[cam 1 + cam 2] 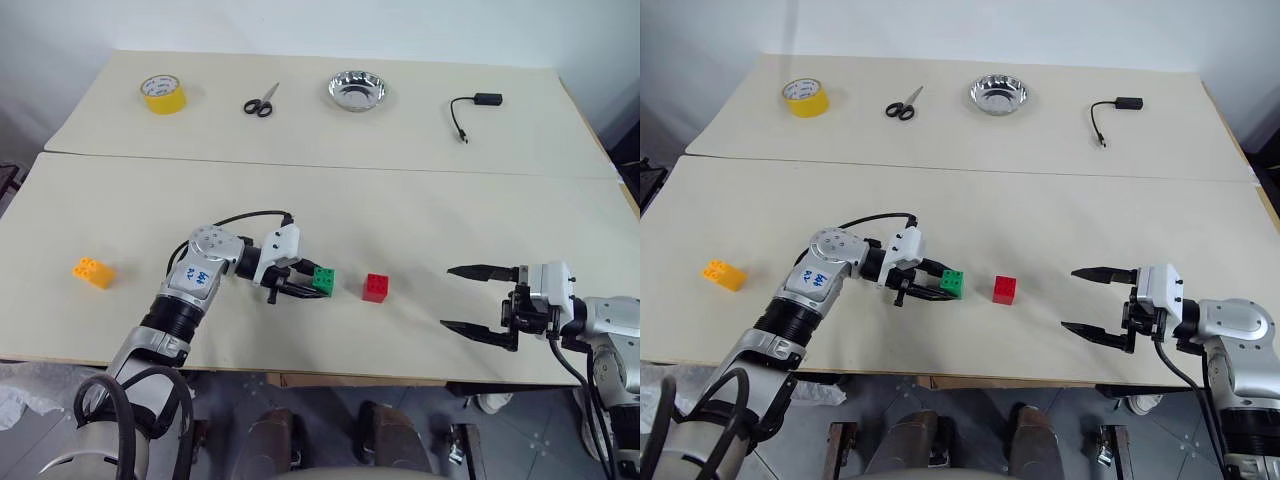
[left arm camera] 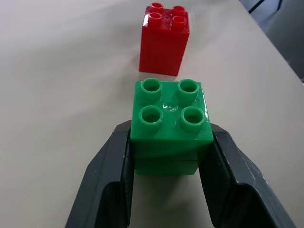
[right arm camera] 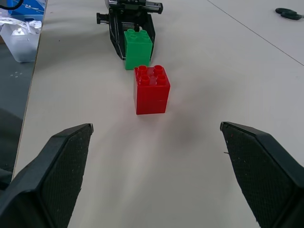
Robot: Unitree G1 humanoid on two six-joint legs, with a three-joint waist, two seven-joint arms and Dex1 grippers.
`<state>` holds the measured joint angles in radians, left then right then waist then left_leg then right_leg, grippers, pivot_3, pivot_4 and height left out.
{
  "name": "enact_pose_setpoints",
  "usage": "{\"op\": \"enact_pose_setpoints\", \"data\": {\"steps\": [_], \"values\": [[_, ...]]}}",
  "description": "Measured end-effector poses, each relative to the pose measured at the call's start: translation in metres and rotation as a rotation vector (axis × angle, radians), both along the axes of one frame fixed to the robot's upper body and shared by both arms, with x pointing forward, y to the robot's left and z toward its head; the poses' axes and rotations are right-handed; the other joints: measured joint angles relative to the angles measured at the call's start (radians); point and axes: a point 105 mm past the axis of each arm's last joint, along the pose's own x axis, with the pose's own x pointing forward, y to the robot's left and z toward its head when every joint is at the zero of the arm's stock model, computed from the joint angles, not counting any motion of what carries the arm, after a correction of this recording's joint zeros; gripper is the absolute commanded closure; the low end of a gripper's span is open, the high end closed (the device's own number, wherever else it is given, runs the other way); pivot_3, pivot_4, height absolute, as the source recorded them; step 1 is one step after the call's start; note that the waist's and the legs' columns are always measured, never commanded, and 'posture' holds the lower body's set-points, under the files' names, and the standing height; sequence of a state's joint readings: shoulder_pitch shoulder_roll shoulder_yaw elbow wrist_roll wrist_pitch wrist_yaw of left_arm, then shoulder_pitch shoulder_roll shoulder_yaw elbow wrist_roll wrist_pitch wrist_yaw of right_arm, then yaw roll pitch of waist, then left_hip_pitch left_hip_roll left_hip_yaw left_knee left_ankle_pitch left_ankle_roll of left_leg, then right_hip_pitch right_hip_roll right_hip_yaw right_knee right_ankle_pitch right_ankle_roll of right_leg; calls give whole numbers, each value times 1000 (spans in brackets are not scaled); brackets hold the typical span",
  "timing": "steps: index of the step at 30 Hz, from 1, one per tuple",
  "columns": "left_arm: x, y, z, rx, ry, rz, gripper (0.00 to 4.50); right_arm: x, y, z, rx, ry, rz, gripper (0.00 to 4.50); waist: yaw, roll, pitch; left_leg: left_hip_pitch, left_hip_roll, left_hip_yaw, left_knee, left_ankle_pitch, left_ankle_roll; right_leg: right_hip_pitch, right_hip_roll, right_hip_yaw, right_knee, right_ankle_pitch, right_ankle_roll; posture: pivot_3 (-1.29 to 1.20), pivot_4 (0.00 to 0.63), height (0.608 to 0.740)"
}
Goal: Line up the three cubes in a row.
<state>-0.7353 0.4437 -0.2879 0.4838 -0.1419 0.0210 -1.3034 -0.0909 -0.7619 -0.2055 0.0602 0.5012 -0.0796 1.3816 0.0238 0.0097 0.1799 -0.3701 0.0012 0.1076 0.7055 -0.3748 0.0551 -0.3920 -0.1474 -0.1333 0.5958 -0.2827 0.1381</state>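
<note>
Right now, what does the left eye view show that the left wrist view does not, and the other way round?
Left eye view alone: the orange-yellow cube far off toward the robot's left, the open right claw, and the tape roll, scissors, metal bowl and cable on the far table.

Left wrist view alone: a close view of the studs on both bricks, and the black fingers pressed on the green cube's sides.

Both: the left claw shut on the green cube, the red cube just beyond, apart from it.

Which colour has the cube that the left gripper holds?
Green, clearest in the left wrist view.
</note>
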Motion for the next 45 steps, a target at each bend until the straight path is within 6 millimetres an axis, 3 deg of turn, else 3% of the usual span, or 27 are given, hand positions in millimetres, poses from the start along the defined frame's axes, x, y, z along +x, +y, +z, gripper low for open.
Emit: {"op": "enact_pose_setpoints", "data": {"steps": [3, 9, 12, 18, 24, 26, 28, 34, 37, 41, 45], "values": [[0, 1, 0, 10, -15, -3, 2998, -1, 0, -1, 0, 3, -4, 0, -1, 0, 0, 0, 0, 0, 0, 0, 0, 0, 0, 0, 0, 0, 0, 0, 150, 740], [-5, 14, -5, 28, 16, 14, 1082, 2, 0, -1, 8, -4, -10, 0, -5, 0, 0, 0, 2, 0, 1, 0, 0, 0, 0, 0, 1, 0, 0, 0, 150, 740], [-9, 13, 6, -20, -3, 14, 197, 5, 4, -1, 23, -9, -4, 0, -2, 0, 0, -1, 2, -1, 3, 0, 0, 0, 0, 0, 1, 0, 0, 0, 150, 740], [-22, 64, 47, -131, -143, 109, 90, 14, 20, 9, 78, -21, 51, 0, -20, 0, 0, -1, 4, -3, 3, 0, 0, 0, 0, -1, 2, 0, 0, 0, 150, 740], [-47, 121, 56, -271, -228, 401, 90, 19, 53, 19, 130, -41, 163, 0, -32, 0, 0, 0, 3, -3, 3, 0, 0, 0, -1, 0, 2, 0, 0, 0, 150, 740], [-67, 160, 48, -358, -278, 700, 90, 16, 78, 26, 143, -80, 250, 0, -49, 0, 1, 0, 5, -4, 2, -1, -1, 0, -1, 0, 2, 0, -1, 0, 150, 740], [-88, 190, 34, -405, -285, 945, 90, 12, 88, 25, 134, -82, 286, 0, -48, 0, 1, 0, 4, -6, 1, -1, -1, 1, -1, -1, 2, 0, -1, 0, 150, 740], [-153, 244, 1, -449, -269, 1410, 90, 13, 98, 26, 118, -96, 321, 0, -21, -2, 1, 0, 3, -12, 7, -3, 0, 8, -4, 2, -3, 0, -1, 0, 150, 740], [-180, 263, -14, -481, -260, 1594, 90, 13, 99, 28, 115, -105, 324, 0, -20, -2, 1, 0, 4, -14, 8, -5, -1, 9, -4, 2, -4, 0, -1, 0, 150, 740], [-197, 281, -22, -519, -267, 1737, 90, 14, 99, 30, 113, -116, 325, 0, -27, -2, 1, 1, 6, -13, 8, -7, -2, 9, -6, 2, -5, -1, -2, 0, 150, 740], [-197, 288, -27, -537, -239, 1777, 90, 15, 98, 31, 114, -119, 317, 0, -24, -2, 1, 0, 8, -13, 8, -8, -3, 9, -4, 1, -4, -1, -3, 0, 150, 740]]}}
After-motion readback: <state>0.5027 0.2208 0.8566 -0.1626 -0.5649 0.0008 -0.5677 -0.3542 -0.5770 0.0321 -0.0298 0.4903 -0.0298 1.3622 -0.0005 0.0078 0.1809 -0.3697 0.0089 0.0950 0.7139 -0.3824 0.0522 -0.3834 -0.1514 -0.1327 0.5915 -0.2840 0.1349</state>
